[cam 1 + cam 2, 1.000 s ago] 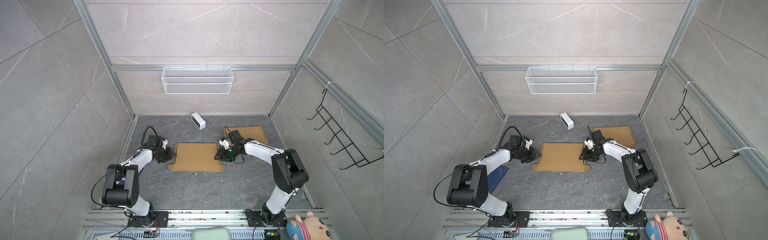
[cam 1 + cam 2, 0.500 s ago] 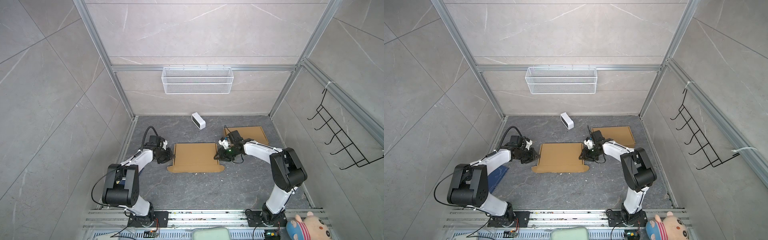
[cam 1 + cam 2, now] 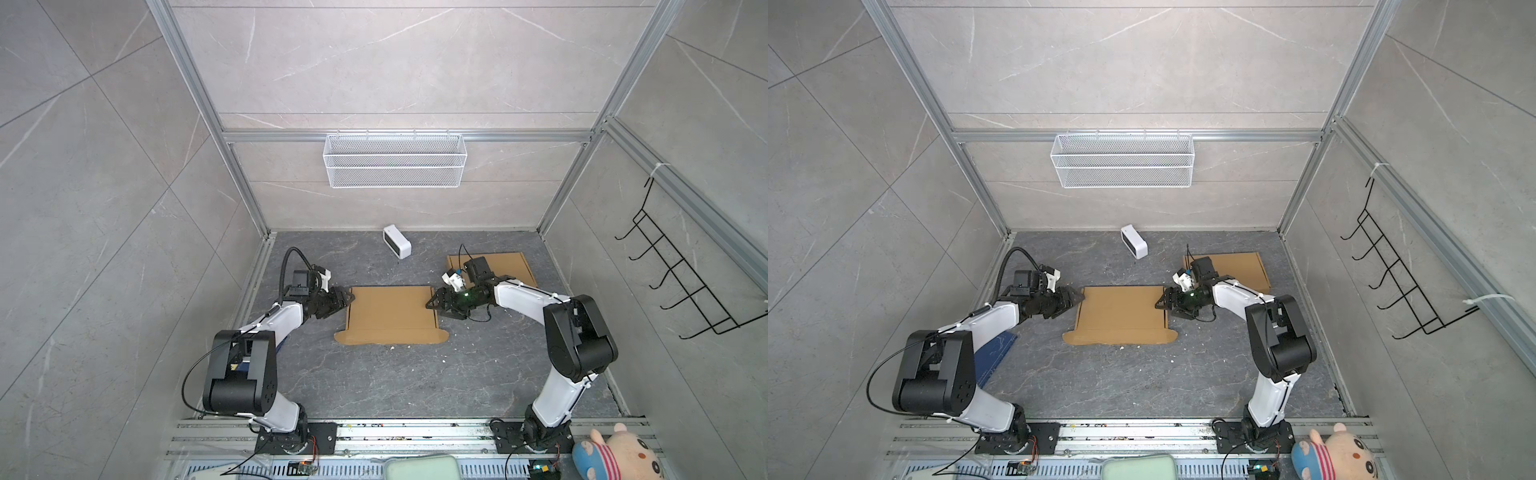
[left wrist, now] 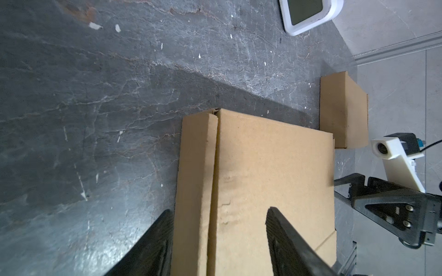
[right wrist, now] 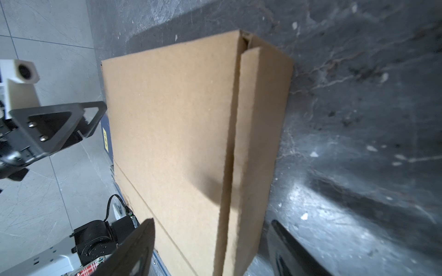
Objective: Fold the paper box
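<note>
Both top views were bright and evenly lit by soft light from overhead. The arms cast only faint, short shadows on the surface (image 3: 374, 386), and the wide-angle lens splayed the frame posts (image 3: 200, 104) outward toward the corners. The wrist views were dimmer and harsher in contrast. In each, pale glare sheened the dark stone close to the camera, and a broad soft shadow lay beyond the paper box (image 4: 263, 167). The left gripper (image 4: 218, 211) and right gripper (image 5: 212, 221) loomed dark and out of focus. The right wrist view was slightly smeared, with a blurred shadow on the cardboard.
</note>
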Motion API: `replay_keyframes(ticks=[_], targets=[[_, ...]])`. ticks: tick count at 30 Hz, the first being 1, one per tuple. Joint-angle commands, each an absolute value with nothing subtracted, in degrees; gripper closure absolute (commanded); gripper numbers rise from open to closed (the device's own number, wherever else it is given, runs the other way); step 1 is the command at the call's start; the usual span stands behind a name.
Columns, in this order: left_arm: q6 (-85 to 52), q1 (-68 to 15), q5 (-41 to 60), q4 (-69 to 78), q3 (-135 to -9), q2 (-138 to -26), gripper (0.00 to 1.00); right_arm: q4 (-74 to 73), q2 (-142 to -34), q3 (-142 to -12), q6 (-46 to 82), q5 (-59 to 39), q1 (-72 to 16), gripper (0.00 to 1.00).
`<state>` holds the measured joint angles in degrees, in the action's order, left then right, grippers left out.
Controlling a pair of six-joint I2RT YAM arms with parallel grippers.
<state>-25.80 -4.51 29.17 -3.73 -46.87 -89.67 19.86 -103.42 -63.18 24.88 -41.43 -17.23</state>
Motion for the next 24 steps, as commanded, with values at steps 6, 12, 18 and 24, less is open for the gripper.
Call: replay_keyframes(ticks=[6, 12, 18, 24], targets=[[-26.95, -4.48, 33.71, 7.56, -45.13, -95.1, 0.46, 18.58, -102.92, -61.28, 25.93, -42.85, -17.29, 0.26], [-25.83, -4.35, 30.83, 5.13, -43.46, -96.5, 0.6, 16.55, -100.94, -59.35, 25.65, -43.38, -16.89, 0.2], [-26.51, -2.42, 30.38, 0.75, -44.2, -99.14, 0.75, 13.47, -100.62, -56.14, 26.54, -44.29, -16.8, 0.16], [-25.11, -1.98, 26.81, -5.51, -45.82, -99.96, 0.78, 7.62, -100.99, -53.94, 30.38, -48.0, -16.84, 0.11]])
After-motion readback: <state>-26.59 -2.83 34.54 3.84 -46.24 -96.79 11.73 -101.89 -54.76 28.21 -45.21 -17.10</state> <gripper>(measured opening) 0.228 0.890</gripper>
